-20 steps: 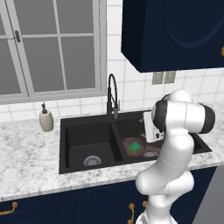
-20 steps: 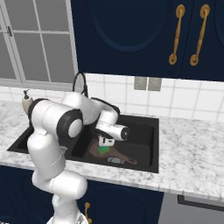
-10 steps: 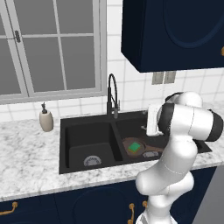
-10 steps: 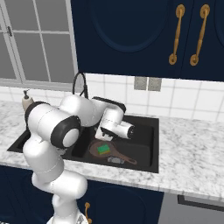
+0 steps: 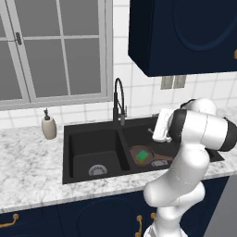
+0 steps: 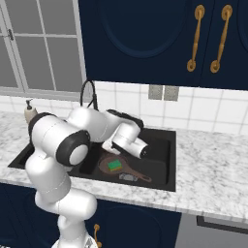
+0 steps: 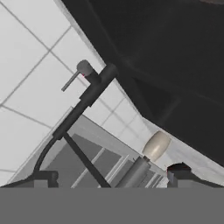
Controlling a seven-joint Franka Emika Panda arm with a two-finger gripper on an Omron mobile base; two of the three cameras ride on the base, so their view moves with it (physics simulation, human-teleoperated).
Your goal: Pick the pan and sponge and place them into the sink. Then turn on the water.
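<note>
The copper pan (image 5: 135, 153) (image 6: 105, 165) lies flat on the floor of the right basin of the black sink (image 5: 78, 134) (image 6: 162, 138), its handle (image 6: 138, 176) pointing to the front right. The green sponge (image 5: 142, 155) (image 6: 115, 165) rests inside the pan. My gripper (image 5: 152, 126) (image 7: 111, 179) hovers above the right basin, open, with nothing between its fingertips (image 7: 43, 177). It points at the black gooseneck faucet (image 5: 119, 102) (image 6: 89, 94) (image 7: 89, 94), whose small lever (image 7: 73, 78) sticks out near its base. No water runs from it.
A beige soap dispenser (image 5: 48, 127) (image 6: 30, 112) (image 7: 155, 145) stands on the marble counter (image 5: 28, 162) left of the sink. The tiled wall and a window (image 5: 55, 51) are behind the faucet. Dark cabinets (image 5: 185, 32) hang above the right side.
The hand has risen a little out of the right basin and swung toward the faucet. Pan and sponge have stayed put in the basin.
</note>
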